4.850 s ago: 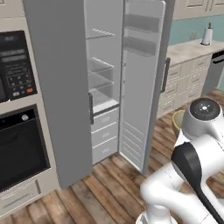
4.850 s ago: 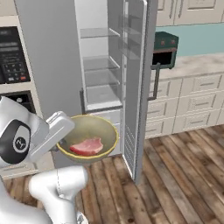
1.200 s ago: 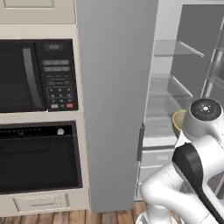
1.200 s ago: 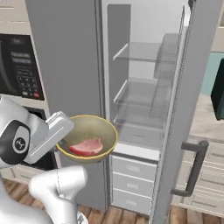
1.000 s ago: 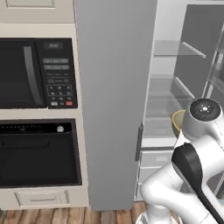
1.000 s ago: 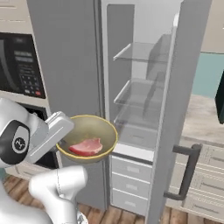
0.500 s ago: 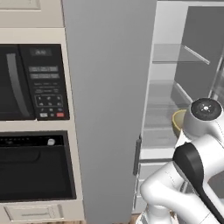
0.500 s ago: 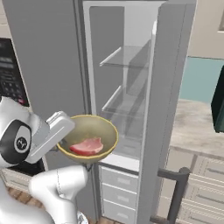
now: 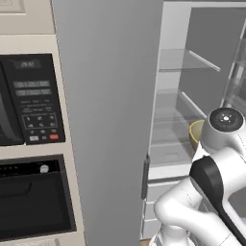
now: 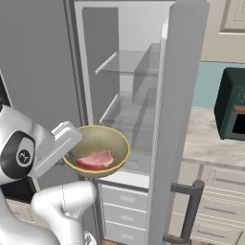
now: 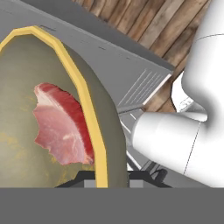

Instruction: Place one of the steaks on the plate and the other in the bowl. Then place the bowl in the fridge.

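My gripper [image 11: 111, 177] is shut on the rim of the yellowish-olive bowl [image 10: 103, 139], holding it level in front of the open fridge [image 10: 127, 62]. One steak [image 10: 95, 159], red with a paler side, lies inside the bowl [image 11: 98, 131]. In the hand view the steak [image 11: 61, 124] sits against the bowl's near wall. From the left base view a sliver of the bowl [image 9: 196, 134] peeks out behind the arm, level with the lower glass shelf. The fridge's left door [image 9: 105, 96] is closed and its right door [image 10: 179, 95] stands open. The plate is out of view.
A black microwave [image 9: 29, 101] and oven [image 9: 33, 202] sit in the wall left of the fridge. Right of the open door a dark green toaster oven [image 10: 232, 103] rests on a pale counter [image 10: 210, 139]. White drawers [image 10: 122, 210] fill the fridge's bottom.
The base has driven closer to the fridge, so the whole scene has shifted and the open compartment looks larger. The bowl with the steak stays held the same way.
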Available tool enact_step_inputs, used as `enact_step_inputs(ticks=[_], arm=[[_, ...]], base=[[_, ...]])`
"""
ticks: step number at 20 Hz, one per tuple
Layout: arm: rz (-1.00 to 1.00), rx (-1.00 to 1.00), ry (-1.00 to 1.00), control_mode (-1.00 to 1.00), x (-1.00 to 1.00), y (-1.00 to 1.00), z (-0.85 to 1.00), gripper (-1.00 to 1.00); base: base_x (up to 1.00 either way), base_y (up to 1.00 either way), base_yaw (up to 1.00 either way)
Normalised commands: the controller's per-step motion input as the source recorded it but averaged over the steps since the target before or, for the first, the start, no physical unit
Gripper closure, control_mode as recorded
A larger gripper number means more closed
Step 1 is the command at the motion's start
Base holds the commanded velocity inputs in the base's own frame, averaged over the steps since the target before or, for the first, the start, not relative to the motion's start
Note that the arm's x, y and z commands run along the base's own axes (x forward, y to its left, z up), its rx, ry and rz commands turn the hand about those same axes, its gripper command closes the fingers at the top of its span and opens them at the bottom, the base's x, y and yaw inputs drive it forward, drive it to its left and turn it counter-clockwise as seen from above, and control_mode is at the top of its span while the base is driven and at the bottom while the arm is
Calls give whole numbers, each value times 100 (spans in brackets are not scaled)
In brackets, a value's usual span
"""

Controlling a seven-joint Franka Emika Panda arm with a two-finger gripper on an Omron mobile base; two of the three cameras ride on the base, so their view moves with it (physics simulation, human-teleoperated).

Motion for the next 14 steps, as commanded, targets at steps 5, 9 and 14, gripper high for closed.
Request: enact_step_inputs(ticks=[5, 9, 14], arm=[[0, 0, 0, 100, 0, 0, 0, 100], [0, 0, 0, 100, 0, 0, 0, 100], [1, 0, 0, -100, 7, 0, 0, 100]], base=[[24, 13, -8], [0, 0, 0], [0, 0, 0]])
